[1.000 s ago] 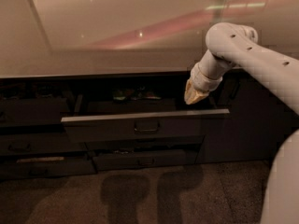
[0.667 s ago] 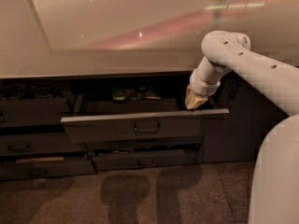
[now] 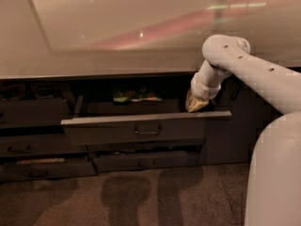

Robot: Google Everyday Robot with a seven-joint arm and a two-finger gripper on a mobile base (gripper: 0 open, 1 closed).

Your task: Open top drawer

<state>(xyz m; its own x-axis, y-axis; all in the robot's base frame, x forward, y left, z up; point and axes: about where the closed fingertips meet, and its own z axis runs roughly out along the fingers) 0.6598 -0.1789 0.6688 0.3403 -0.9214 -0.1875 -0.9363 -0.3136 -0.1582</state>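
Note:
The top drawer point(image 3: 141, 128) is pulled out from under the counter, its dark grey front carrying a small loop handle point(image 3: 147, 129) at centre and a lighter rim along the top. Green and pale packets point(image 3: 136, 95) lie at the back inside it. My gripper point(image 3: 195, 105) hangs from the white arm point(image 3: 244, 69) that reaches in from the right. Its tan tip points down into the drawer's right end, just behind the front's top rim.
A pale counter point(image 3: 117, 36) runs across above the drawers. Narrower drawer fronts sit to the left point(image 3: 28, 113) and below point(image 3: 146, 161). A dark cabinet panel point(image 3: 225, 135) stands to the right. My white arm segment point(image 3: 275, 173) fills the lower right, above brown carpet point(image 3: 141, 197).
The arm has swung its upper link and the near segment has shifted left in view; the gripper tip has moved slightly lower beside the drawer's right end. The drawer stays pulled out.

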